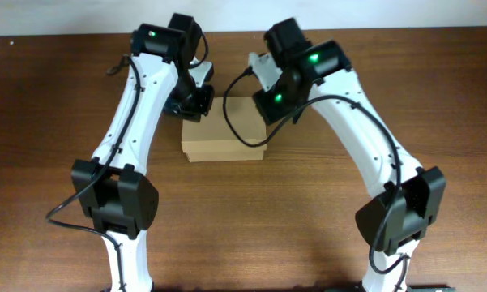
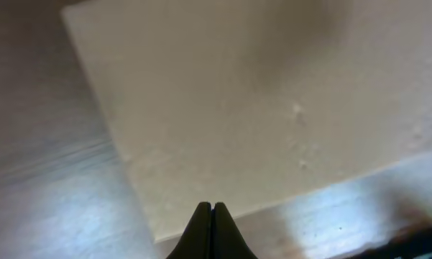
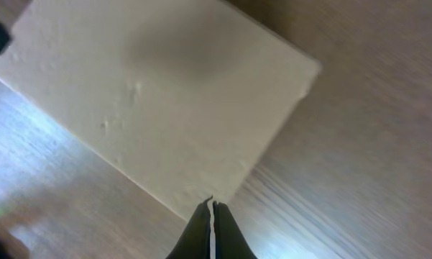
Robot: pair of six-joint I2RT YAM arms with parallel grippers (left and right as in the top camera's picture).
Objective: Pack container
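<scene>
The container [image 1: 225, 134] is a plain tan cardboard box lying flat on the table with its lid down, between my two arms. My left gripper [image 1: 196, 104] sits at its far left corner and my right gripper [image 1: 267, 107] at its far right corner. In the left wrist view the box top [image 2: 273, 93] fills the frame and the left fingers [image 2: 213, 207] are shut and empty just above its edge. In the right wrist view the box top [image 3: 158, 93] lies below the shut, empty right fingers [image 3: 212, 203], close to its corner.
The brown wooden table [image 1: 57, 97] runs all around the box. A black cable [image 1: 241, 134] from the right arm loops over the box top. The arm bases stand at the near edge of the table.
</scene>
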